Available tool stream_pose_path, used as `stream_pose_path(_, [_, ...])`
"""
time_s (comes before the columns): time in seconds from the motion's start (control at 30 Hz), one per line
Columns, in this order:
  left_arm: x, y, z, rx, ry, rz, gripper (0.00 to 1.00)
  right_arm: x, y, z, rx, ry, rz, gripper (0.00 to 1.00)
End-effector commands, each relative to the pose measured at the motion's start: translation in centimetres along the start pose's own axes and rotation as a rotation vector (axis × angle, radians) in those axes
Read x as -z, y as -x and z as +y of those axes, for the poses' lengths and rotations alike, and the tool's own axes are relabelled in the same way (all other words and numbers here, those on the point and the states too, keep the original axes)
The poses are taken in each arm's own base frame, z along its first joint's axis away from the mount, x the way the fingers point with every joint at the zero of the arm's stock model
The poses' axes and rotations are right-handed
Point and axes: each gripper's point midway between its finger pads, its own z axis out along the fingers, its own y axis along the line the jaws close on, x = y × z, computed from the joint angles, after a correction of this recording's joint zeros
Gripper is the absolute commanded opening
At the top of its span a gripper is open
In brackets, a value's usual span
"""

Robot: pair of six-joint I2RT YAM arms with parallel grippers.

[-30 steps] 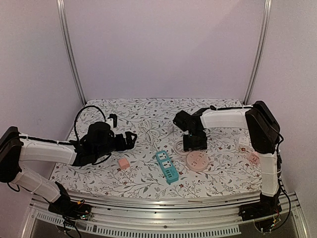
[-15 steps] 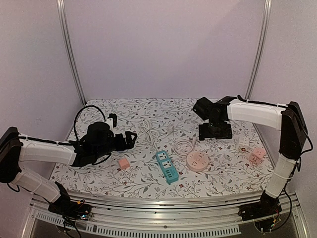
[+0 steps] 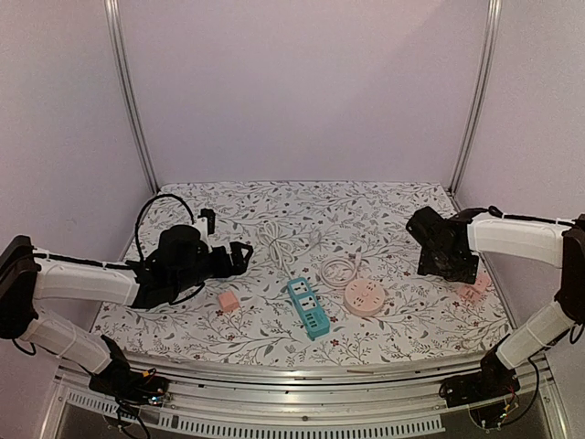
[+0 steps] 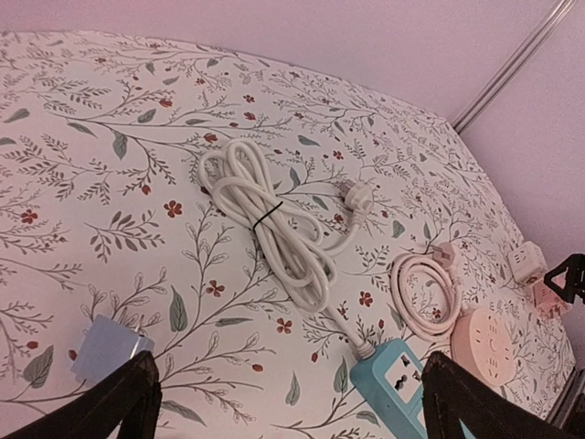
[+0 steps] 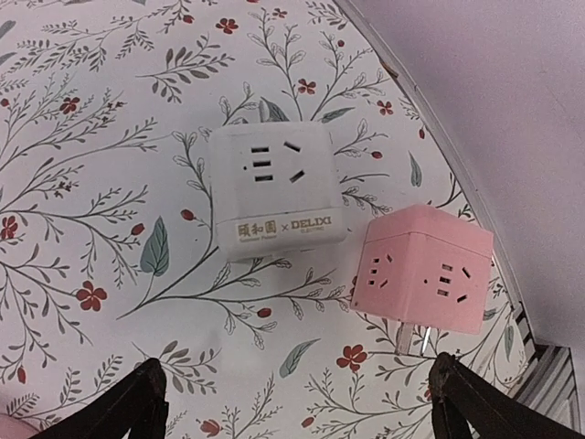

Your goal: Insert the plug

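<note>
Left gripper (image 4: 291,402), right gripper (image 5: 297,407) — both wide, empty. Plug (image 4: 359,194) mid-frame in left wrist view, well ahead of left gripper, far from right. Counts: one blue strip (image 3: 308,307), one pink strip (image 3: 366,297), one white cube (image 5: 277,190), two pink cubes (image 5: 422,268).

Power strip (image 3: 308,307) lies at centre, round socket (image 3: 366,297) just right of it, small adapter (image 3: 228,301) to its left. Coiled cord (image 3: 279,240) lies behind the strip. Far right, cube socket (image 5: 277,190) sits just beside a 2nd cube (image 5: 425,270).
</note>
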Motion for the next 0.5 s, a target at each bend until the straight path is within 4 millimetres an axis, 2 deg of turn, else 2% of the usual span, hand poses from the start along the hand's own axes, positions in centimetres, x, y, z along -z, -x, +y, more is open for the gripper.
stream_pose_path(0.0, [0.4,-0.2,-0.5,-0.012,-0.024,-0.001,0.99,-2.0,0.9,1.0,-0.202,0.147,0.023,0.99])
stream_pose_path(0.13, [0.4,-0.2,-0.4,-0.013,-0.022,-0.002,0.99,-3.7,1.3,1.4,-0.253,0.254,0.084,0.99])
stream_pose_path(0.47, [0.4,-0.2,-0.5,-0.013,-0.024,-0.001,0.99,-6.0,2.2,2.4,-0.209,0.272,0.133,0.98])
